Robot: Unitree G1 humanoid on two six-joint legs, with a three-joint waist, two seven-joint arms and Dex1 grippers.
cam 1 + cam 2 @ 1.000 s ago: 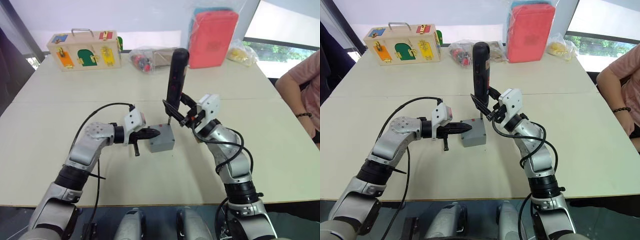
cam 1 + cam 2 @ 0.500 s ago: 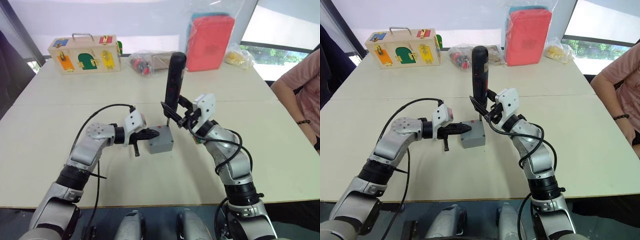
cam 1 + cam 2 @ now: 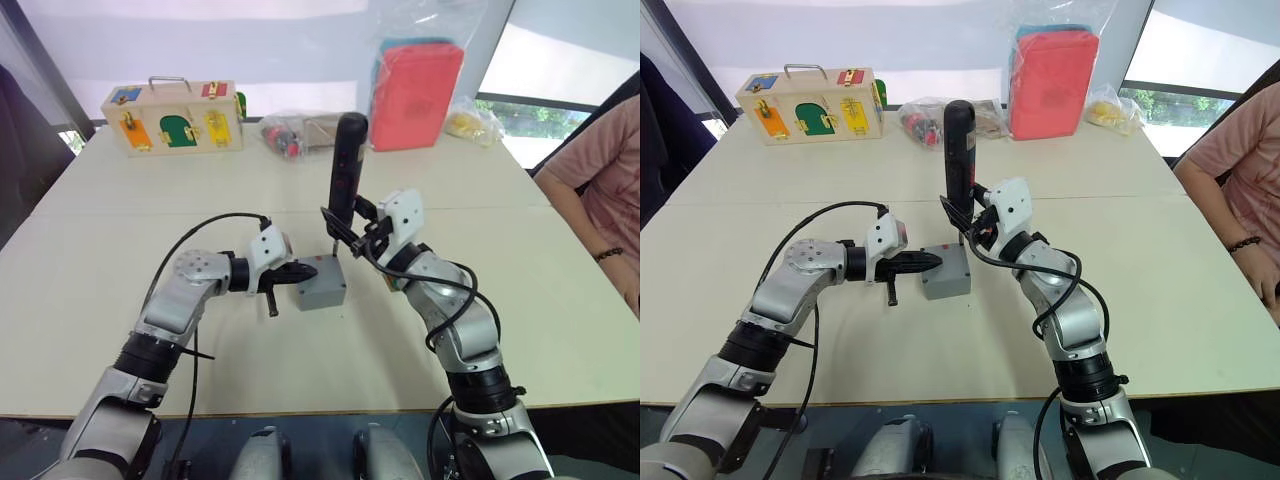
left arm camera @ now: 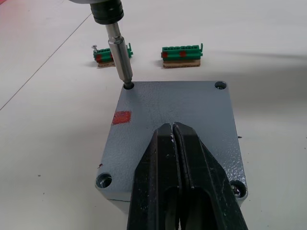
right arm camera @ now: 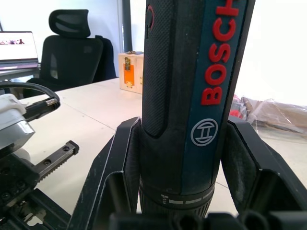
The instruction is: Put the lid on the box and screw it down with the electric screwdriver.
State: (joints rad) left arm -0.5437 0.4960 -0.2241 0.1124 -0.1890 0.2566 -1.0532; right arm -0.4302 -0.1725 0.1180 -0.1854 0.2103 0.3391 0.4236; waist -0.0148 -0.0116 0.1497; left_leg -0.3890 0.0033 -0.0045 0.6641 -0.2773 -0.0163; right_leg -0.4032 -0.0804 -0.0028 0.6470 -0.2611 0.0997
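Your right claw (image 5: 184, 158) clamps electric screwdriver (image 3: 345, 165) upright, bit in lid (image 4: 172, 112) corner hole at 1 o'clock; lid seated on box (image 3: 322, 290) mid-tabletop (image 3: 90, 260); left claw (image 4: 178, 158) clenched, pressing lid; two green connector blocks (image 4: 181, 52) just to the right at 3.

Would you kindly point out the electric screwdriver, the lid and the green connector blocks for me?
electric screwdriver (image 5: 182, 96): right wrist view, on its black body beside the red lettering.
lid (image 4: 172, 103): left wrist view, on its flat grey top.
green connector blocks (image 4: 181, 52): left wrist view, on the one farther from the bit.
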